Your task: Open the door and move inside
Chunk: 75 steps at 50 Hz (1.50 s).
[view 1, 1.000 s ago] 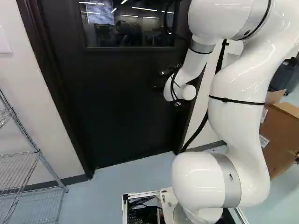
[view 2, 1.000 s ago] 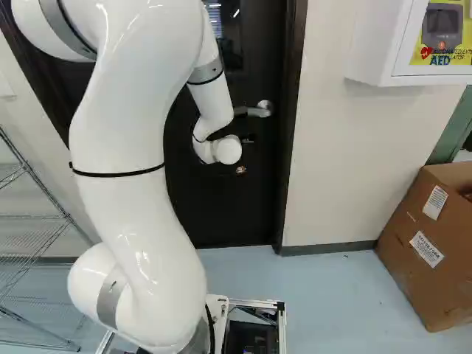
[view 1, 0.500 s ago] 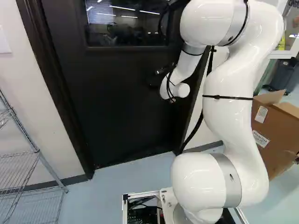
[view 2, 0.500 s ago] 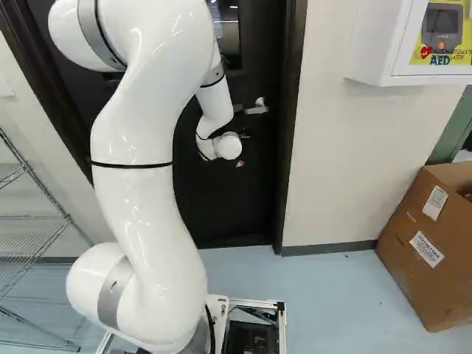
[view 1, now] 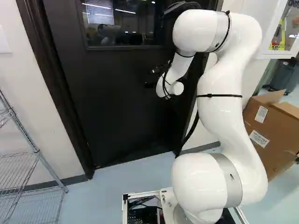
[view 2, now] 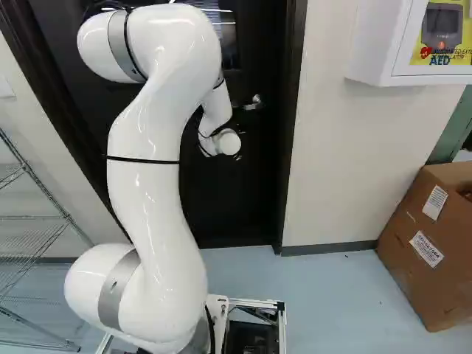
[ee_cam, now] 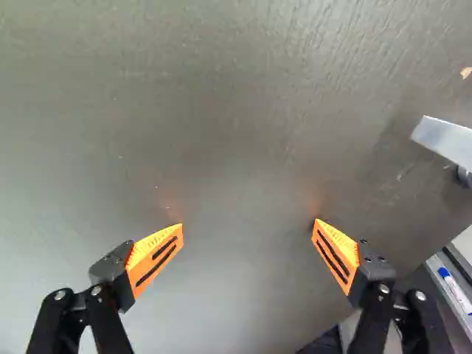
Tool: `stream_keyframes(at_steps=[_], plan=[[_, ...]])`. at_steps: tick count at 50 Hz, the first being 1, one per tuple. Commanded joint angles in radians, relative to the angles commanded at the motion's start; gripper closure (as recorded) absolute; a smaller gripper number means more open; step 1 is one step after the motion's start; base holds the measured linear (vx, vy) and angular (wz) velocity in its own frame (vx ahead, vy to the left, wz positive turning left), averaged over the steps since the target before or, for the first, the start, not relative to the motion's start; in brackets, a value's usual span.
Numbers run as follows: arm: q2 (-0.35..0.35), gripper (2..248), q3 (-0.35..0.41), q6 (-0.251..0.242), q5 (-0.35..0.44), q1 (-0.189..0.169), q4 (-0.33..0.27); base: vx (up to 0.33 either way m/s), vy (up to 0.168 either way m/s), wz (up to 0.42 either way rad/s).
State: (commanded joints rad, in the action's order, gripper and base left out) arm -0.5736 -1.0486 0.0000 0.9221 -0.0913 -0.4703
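**Lever off to one side of the open claw**

The claw [ee_cam: 247, 227] is held spread, its orange pads [ee_cam: 156, 254] wide apart and nothing gripped between them. The face of the door [ee_cam: 236, 110] is directly ahead; whether it is touched by the fingertips cannot be told. The door handle [ee_cam: 446, 140] is found outside the finger gap, past one fingertip, on the side toward the nearer upright of the door frame [view 2: 292, 125]. Its free end is pointed back toward the claw, and its long axis is set nearer to the line joining the fingertips than across it.

A sideways shift toward the frame is therefore judged to be needed, with a turn if the lever is to be gripped rather than pressed. Room on that side is limited by the frame, which could be struck. Farther out, well apart from the claw, a cardboard box [view 2: 431, 247] and a wall cabinet [view 2: 402, 44] are seen; a wire shelf [view 1: 28, 170] is stood on the opposite side.
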Motion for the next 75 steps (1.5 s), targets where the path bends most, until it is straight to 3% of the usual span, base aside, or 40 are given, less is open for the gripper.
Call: stream_keyframes(at_steps=[56,75], plan=[[-0.246,3,-0.344,0.000,0.023,0.100,-0.056,0.000,0.000,0.000],[-0.234,3,-0.327,0.000,0.023,0.084,-0.056,0.000,0.000,0.000]])
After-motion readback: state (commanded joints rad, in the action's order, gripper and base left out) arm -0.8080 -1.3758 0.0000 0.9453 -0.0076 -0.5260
